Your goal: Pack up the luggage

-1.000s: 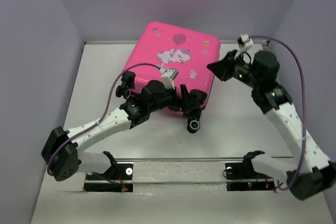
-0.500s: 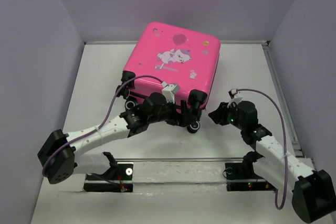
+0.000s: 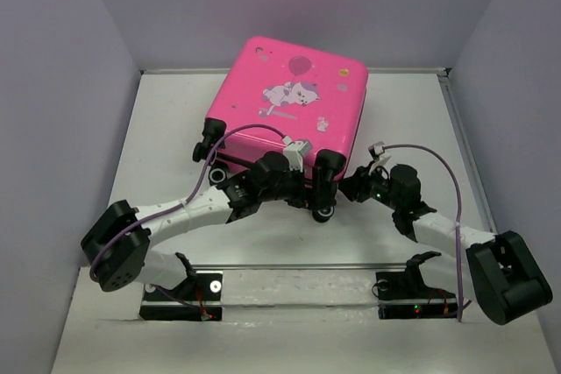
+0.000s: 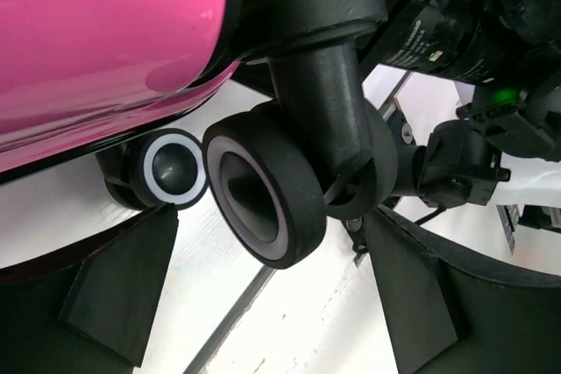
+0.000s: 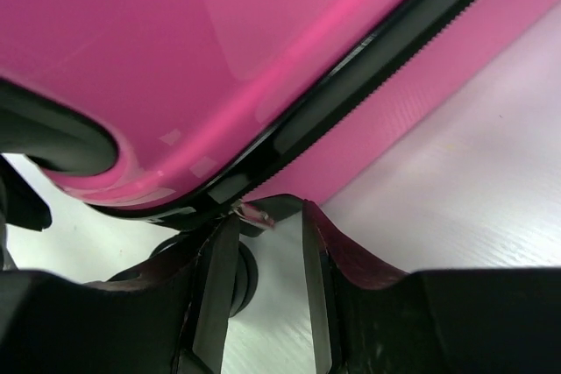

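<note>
the luggage (image 3: 289, 102) lay closed on the tabletop's (image 3: 175, 129) far side. left jaws gaped wide around a wheel (image 4: 263, 194), holding nothing; right jaws, part open, empty, met the zip pull (image 5: 254, 214). zipping, i guessed: next, pinch it.

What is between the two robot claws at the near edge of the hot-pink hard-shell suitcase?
A black suitcase wheel sits between the left gripper and right gripper; the top view shows it.

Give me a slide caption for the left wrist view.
The left gripper, jaws open, flanks a black wheel of the pink luggage.
</note>
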You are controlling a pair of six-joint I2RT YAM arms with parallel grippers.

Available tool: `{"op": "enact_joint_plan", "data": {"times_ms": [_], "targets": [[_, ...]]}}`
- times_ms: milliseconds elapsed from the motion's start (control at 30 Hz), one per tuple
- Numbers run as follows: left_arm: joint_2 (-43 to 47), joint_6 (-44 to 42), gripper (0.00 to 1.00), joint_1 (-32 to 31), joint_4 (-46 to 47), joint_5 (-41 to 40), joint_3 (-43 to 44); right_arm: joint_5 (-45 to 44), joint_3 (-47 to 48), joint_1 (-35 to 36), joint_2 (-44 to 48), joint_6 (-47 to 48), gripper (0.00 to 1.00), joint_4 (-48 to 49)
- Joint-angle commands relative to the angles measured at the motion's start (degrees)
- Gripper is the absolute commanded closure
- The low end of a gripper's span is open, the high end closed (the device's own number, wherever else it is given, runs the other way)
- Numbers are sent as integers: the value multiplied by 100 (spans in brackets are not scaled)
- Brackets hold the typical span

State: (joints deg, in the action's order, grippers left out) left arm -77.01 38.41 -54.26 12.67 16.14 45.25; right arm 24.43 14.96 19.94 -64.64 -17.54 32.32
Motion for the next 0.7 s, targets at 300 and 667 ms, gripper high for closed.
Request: {"op": "enact_joint_plan", "data": {"times_ms": [300,667], "targets": [[55,78,36,-6,377,-76,467,203,-318,9,-225,-231,92,2252],[-568,114,75,-6,492,135,1599,-1456,-705,1482,1691,-751,93,86]]}}
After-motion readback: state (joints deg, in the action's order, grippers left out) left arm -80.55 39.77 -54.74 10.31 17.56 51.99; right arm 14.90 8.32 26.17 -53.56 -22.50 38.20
